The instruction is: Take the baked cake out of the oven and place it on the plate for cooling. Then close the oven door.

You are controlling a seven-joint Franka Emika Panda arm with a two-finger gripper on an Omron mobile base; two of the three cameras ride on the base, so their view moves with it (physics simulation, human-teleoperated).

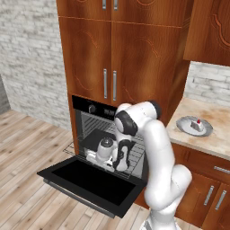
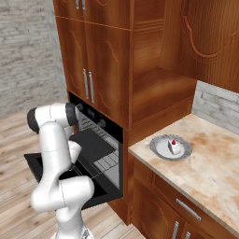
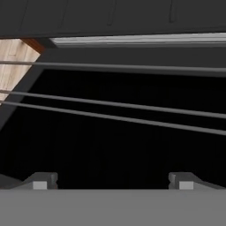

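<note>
The baked cake [image 1: 196, 125] [image 2: 174, 146], a tiny white piece with a red top, sits on the round grey plate [image 1: 184, 127] [image 2: 158, 147] on the counter to the right of the oven [image 1: 93, 109] [image 2: 95, 122]. The black oven door [image 1: 90, 182] [image 2: 32, 164] hangs fully open and lies flat. My gripper [image 1: 99, 161] [image 3: 112, 182] is low at the oven mouth, just above the door and at the front of the pulled-out wire rack [image 1: 134, 155] [image 3: 114, 105]. Its fingertips [image 3: 42, 181] stand wide apart, open, with nothing between them. The door's silver handle [image 3: 141, 40] lies along its outer edge.
Tall brown cabinet doors [image 1: 108, 67] rise above the oven. The marbled counter [image 1: 215, 134] [image 2: 210, 168] runs to the right over drawers, with wall cabinets [image 1: 211, 31] overhead. Wooden floor [image 1: 27, 148] spreads out left of the open door.
</note>
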